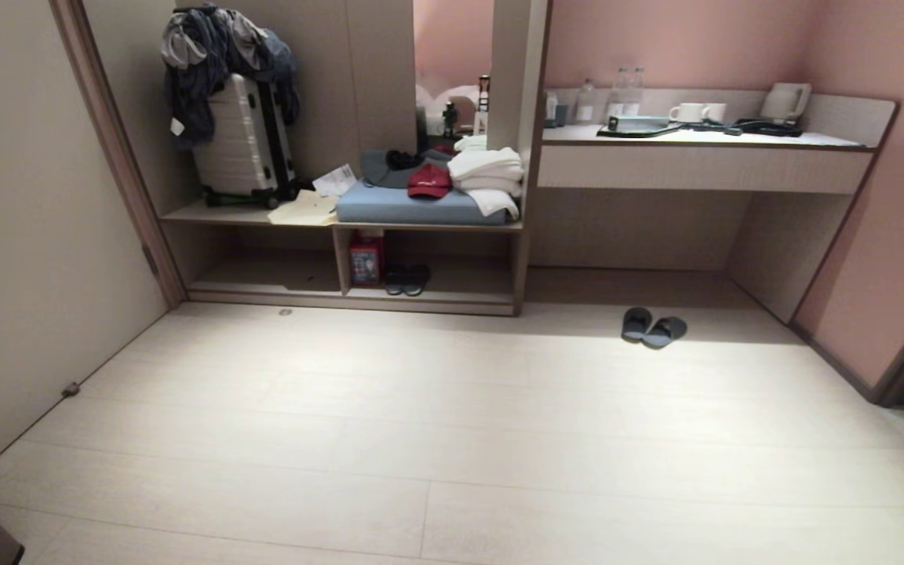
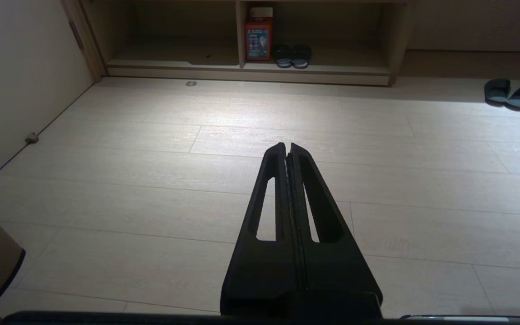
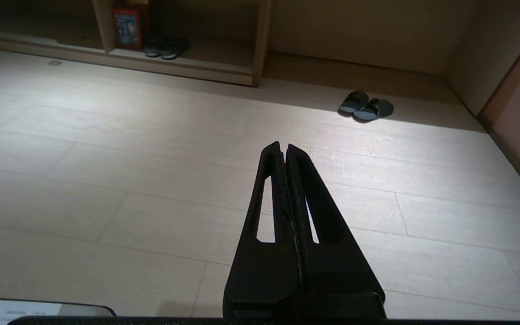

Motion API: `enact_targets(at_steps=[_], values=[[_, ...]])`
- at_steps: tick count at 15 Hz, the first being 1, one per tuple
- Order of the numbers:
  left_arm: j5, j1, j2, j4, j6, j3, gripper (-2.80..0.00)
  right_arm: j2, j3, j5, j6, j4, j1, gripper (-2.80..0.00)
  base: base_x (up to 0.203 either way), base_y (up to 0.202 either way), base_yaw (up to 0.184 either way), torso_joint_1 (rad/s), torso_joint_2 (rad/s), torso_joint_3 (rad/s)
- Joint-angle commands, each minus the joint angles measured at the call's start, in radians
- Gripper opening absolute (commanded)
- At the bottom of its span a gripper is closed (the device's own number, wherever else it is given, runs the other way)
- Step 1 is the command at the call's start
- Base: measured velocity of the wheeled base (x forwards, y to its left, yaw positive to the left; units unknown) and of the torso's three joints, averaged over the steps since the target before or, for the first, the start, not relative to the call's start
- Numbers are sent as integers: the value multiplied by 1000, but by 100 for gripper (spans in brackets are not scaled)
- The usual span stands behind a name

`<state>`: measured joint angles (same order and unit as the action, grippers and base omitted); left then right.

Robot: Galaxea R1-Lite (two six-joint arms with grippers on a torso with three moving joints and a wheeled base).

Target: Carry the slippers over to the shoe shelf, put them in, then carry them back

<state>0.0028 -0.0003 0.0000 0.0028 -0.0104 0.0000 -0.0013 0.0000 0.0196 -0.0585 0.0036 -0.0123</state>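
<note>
The grey-blue slippers (image 1: 654,326) lie side by side on the pale floor in front of the desk alcove, also seen in the left wrist view (image 2: 513,92) and the right wrist view (image 3: 366,106). The shoe shelf (image 1: 436,297) is the low cubby to their left, under the luggage bench. My left gripper (image 2: 287,145) is shut and empty, hanging over bare floor far short of the shelf. My right gripper (image 3: 283,145) is likewise shut and empty, well back from the slippers. Neither arm shows in the head view.
A blacker pair of slippers (image 1: 407,279) and a red box (image 1: 366,259) sit in the shelf's right bay. Above are a suitcase (image 1: 242,145), folded towels (image 1: 487,176) and a red cap (image 1: 429,180). A doorstop (image 1: 70,388) sits by the left wall.
</note>
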Motion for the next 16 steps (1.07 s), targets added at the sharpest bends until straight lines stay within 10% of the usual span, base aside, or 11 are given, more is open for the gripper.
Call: enact_targets(at_steps=[1,16], values=[[0,-1,0,0,0,0,-280,-2,0,0,-1,-1,0,-280,0,0,0,0,0,0],[0,0,0,0,0,0,-280,-2,0,-17,21,0,0,-280,0,0,0,0,0,0]])
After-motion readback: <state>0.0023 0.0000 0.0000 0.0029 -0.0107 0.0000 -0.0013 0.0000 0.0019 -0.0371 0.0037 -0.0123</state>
